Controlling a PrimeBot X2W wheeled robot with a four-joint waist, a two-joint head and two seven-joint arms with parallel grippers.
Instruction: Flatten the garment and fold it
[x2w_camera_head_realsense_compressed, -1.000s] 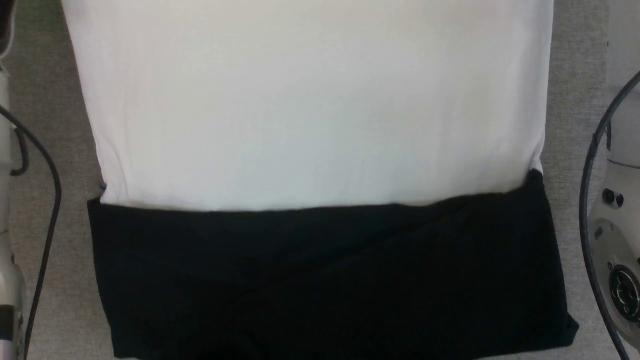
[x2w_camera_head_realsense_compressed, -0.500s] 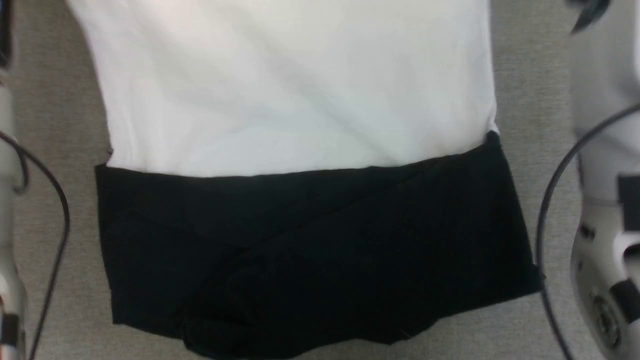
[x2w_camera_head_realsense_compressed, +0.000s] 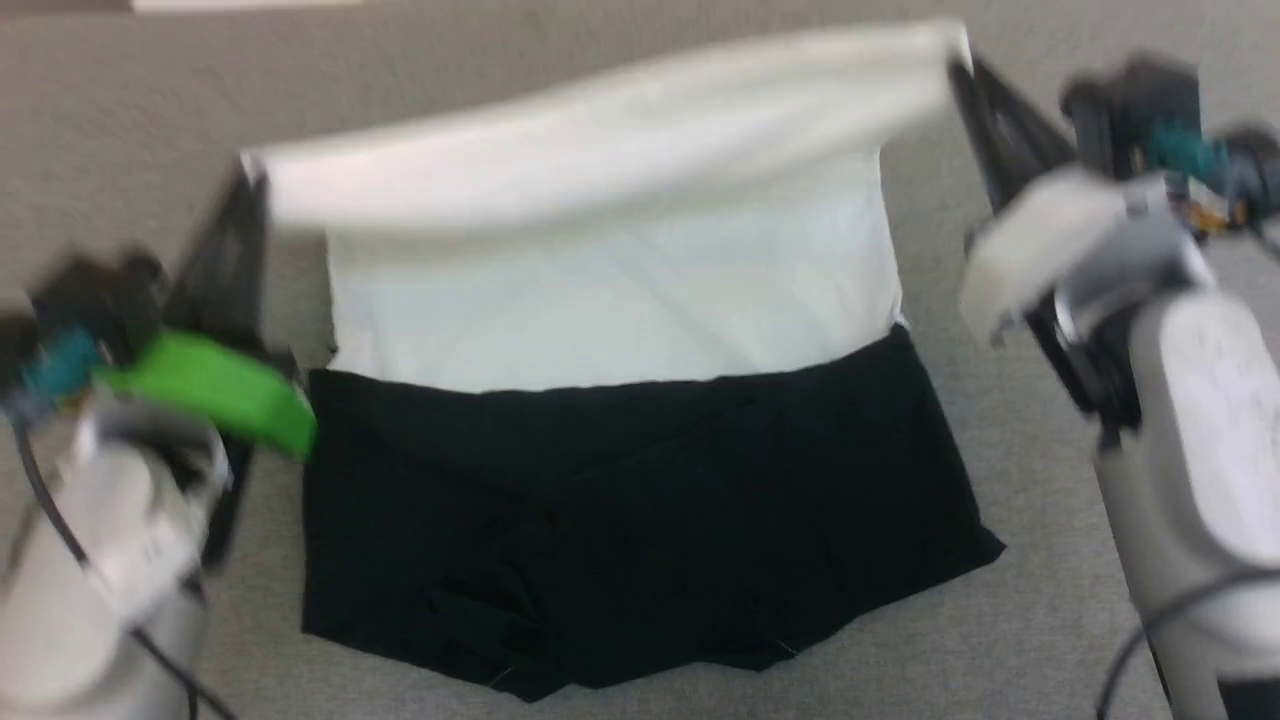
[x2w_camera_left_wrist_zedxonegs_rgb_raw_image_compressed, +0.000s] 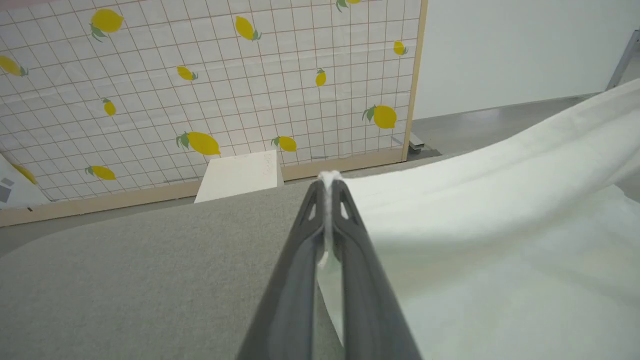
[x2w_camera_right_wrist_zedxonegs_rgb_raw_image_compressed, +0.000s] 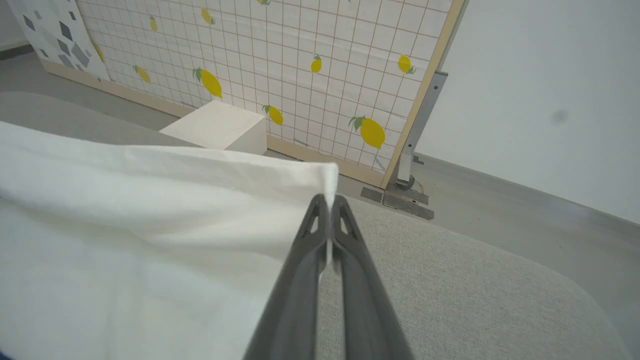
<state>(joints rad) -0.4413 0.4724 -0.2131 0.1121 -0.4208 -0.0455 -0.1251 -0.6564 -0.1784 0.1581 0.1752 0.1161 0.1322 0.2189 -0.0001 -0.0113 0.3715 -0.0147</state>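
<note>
The garment (x2w_camera_head_realsense_compressed: 610, 300) lies on a grey padded table (x2w_camera_head_realsense_compressed: 1000, 440), its white body farther from me and its black sleeves (x2w_camera_head_realsense_compressed: 640, 520) folded across the near part. The far white edge is lifted off the table and curls over toward me. My left gripper (x2w_camera_head_realsense_compressed: 250, 180) is shut on that edge's left corner (x2w_camera_left_wrist_zedxonegs_rgb_raw_image_compressed: 327, 177). My right gripper (x2w_camera_head_realsense_compressed: 960, 70) is shut on the right corner (x2w_camera_right_wrist_zedxonegs_rgb_raw_image_compressed: 329, 187). In both wrist views (x2w_camera_left_wrist_zedxonegs_rgb_raw_image_compressed: 327, 187) (x2w_camera_right_wrist_zedxonegs_rgb_raw_image_compressed: 329, 200) the white cloth shows pinched between the dark fingers. The head view is blurred.
Beyond the table stand a lemon-print grid screen (x2w_camera_left_wrist_zedxonegs_rgb_raw_image_compressed: 210, 85) and a white box (x2w_camera_left_wrist_zedxonegs_rgb_raw_image_compressed: 240, 175) on the grey floor. The same screen (x2w_camera_right_wrist_zedxonegs_rgb_raw_image_compressed: 280, 65) and box (x2w_camera_right_wrist_zedxonegs_rgb_raw_image_compressed: 220, 127) show in the right wrist view, with a plain wall (x2w_camera_right_wrist_zedxonegs_rgb_raw_image_compressed: 540, 90) behind.
The head camera has pulled back and tilted, so more of the table shows. Both grippers have come into view, holding the white far edge raised and brought toward the black sleeves.
</note>
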